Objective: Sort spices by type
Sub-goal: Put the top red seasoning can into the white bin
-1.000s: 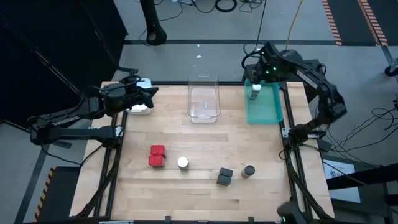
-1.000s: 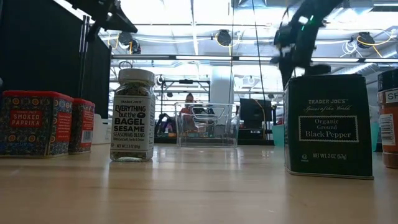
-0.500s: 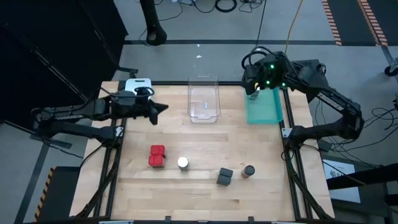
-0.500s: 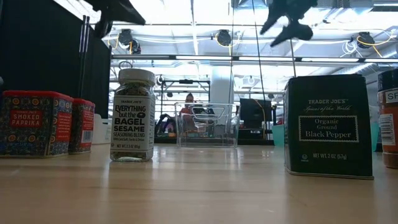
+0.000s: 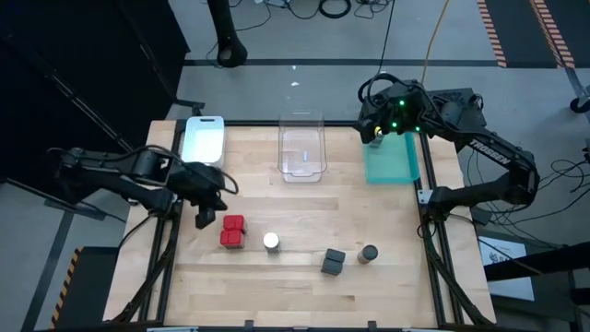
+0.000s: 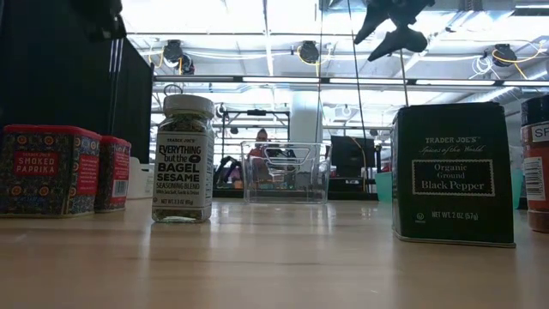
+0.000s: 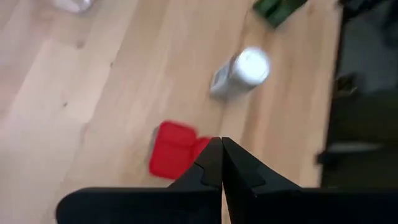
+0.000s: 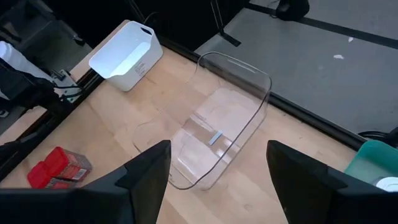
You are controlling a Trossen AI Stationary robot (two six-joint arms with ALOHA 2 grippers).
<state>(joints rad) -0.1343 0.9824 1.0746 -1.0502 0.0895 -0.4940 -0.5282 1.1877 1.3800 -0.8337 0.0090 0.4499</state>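
Two red tins (image 5: 232,232) (image 7: 177,149) stand side by side on the table. To their right stand a white-capped jar (image 5: 271,242) (image 6: 184,159), a dark tin (image 5: 333,262) (image 6: 455,172) and a dark-capped jar (image 5: 368,254). My left gripper (image 5: 205,218) (image 7: 221,149) hovers shut just left of the red tins, pointing down, holding nothing. My right gripper (image 5: 373,129) (image 8: 217,149) hangs open and empty, high over the far left corner of the teal tray (image 5: 395,159). A white cap (image 8: 388,183) shows inside that tray.
A white tray (image 5: 205,140) sits at the far left and a clear tray (image 5: 302,152) at the far middle. Bare wood lies between the trays and the row of spices. Metal frame rails run along both table sides.
My left gripper has swung from over the white tray toward the near edge, tipping down, and now hangs beside the red tins, still shut. My right gripper has risen from the teal tray and stays above its far left corner.
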